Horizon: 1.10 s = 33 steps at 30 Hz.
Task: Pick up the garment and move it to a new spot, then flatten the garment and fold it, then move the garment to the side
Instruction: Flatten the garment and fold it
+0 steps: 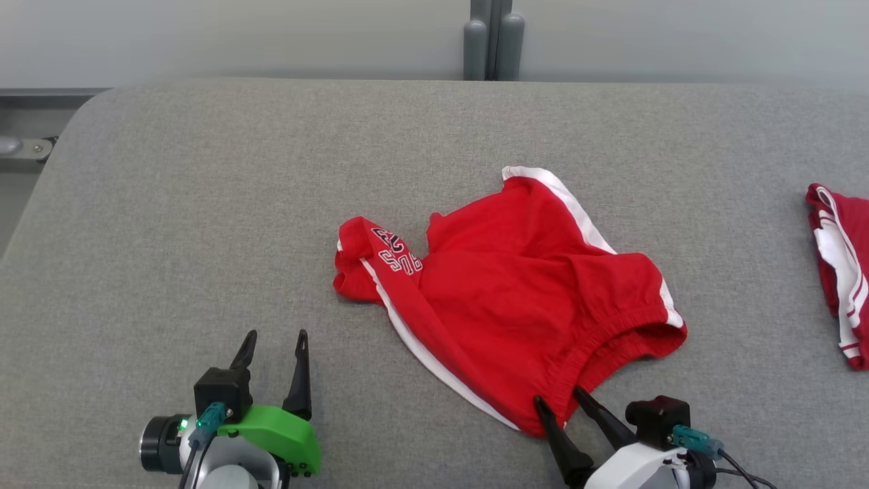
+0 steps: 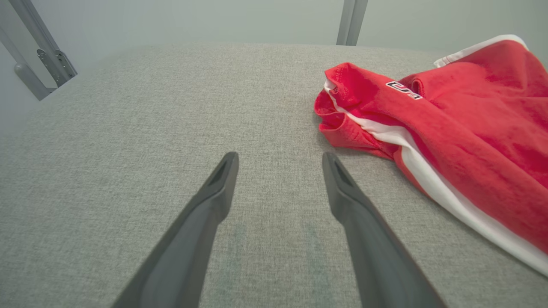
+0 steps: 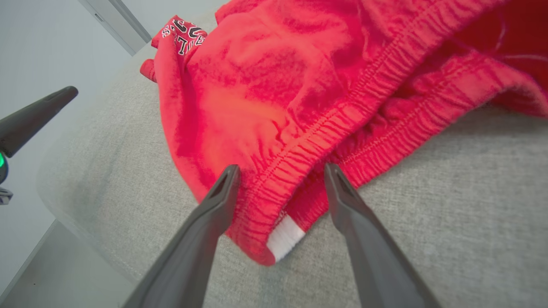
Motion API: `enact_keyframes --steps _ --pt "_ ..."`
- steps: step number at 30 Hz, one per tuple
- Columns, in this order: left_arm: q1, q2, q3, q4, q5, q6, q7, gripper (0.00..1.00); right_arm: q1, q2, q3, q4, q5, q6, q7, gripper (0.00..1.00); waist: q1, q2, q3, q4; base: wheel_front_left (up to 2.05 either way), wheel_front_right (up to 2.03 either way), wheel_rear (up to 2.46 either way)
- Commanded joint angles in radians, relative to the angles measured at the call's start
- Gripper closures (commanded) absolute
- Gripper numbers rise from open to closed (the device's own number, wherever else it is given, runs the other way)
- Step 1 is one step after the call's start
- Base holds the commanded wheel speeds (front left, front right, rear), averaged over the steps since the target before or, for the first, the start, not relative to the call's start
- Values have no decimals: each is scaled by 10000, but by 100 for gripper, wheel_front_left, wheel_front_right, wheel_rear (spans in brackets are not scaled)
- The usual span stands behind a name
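The garment (image 1: pixel 516 292) is a pair of red shorts with white side stripes and black-and-white lettering, lying crumpled in the middle of the grey padded table (image 1: pixel 204 224). My right gripper (image 1: pixel 562 397) stands open at its near corner, and the elastic waistband (image 3: pixel 282 188) lies between the two fingers. My left gripper (image 1: pixel 275 343) is open over bare fabric, to the left of the garment and apart from it. In the left wrist view the garment (image 2: pixel 449 128) lies to the upper right of that gripper (image 2: pixel 280 164). The other arm's fingertip (image 3: pixel 38 115) shows at the left of the right wrist view.
A second red-and-white garment (image 1: pixel 842 272) lies at the table's right edge. A grey post (image 1: pixel 492 41) stands behind the table's far edge, and a metal bracket (image 1: pixel 24 146) sits off the far left corner. Bare table surface spreads to the left and beyond the shorts.
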Motion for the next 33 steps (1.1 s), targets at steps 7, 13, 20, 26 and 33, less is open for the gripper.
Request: enact_keyframes --steps 7,13,20,26,33 --pt "75 -9 -148 -343 -127 44 6 0 -398 -140 366 275 495 -3 -23 79 0 0 227 90 0 0 0" --pt "-32 -6 -314 -583 -302 107 6 0 -701 -233 -221 -445 668 -3 -23 100 0 0 433 -39 0 0 0" --pt "-177 -4 -559 -563 -319 73 6 0 -1889 -956 -771 -421 432 -3 -24 100 0 0 641 -62 0 0 0" --pt "-525 -1 -1049 -495 -456 86 6 0 -3445 -1829 -1221 1187 267 -5 20 100 0 0 926 309 0 0 0" --pt "-719 -5 -1449 -507 -679 258 5 0 -4313 -2149 -982 2820 438 -5 55 0 0 0 998 481 0 0 0"
